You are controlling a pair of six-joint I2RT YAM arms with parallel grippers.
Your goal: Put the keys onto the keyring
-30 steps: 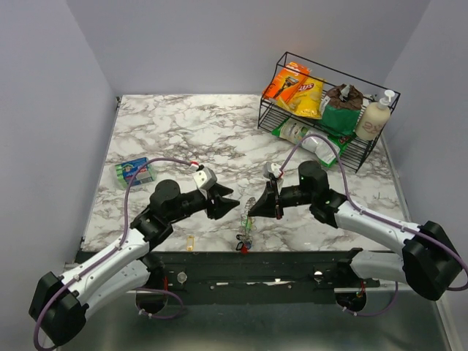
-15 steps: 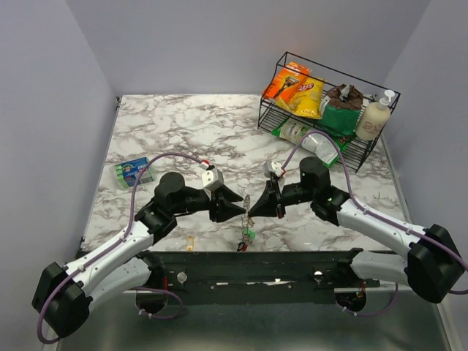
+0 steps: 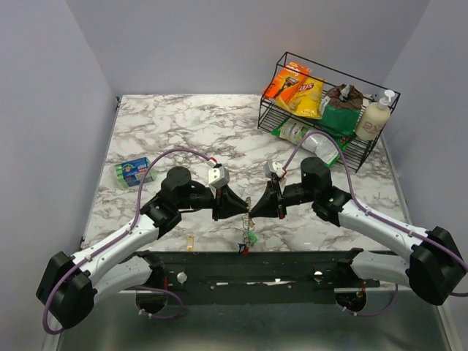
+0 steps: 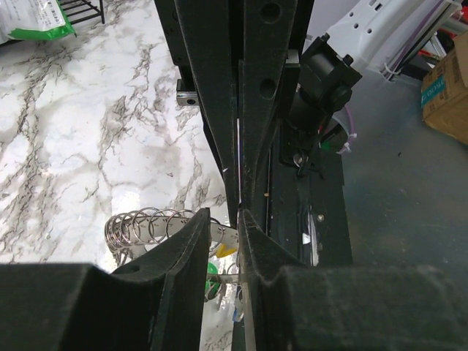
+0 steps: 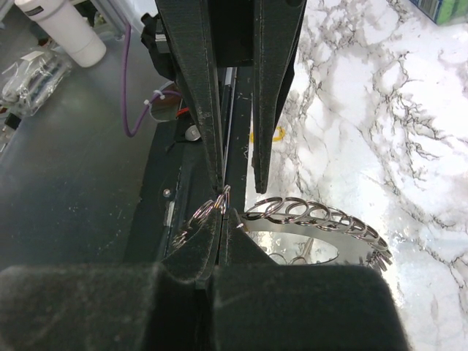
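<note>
Silvery linked loops form the keyring, which arcs between both grippers near the table's front edge. The right gripper is clamped on it. The left gripper has its jaws slightly apart around it. The left wrist view shows green and yellow keys dangling beneath. The right wrist view does not.

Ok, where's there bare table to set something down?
Bare marble table at the back, between the sponge pack and wire basket; also between basket and right arm. Crowded centre front: left gripper, right gripper, keyring, keys.
</note>
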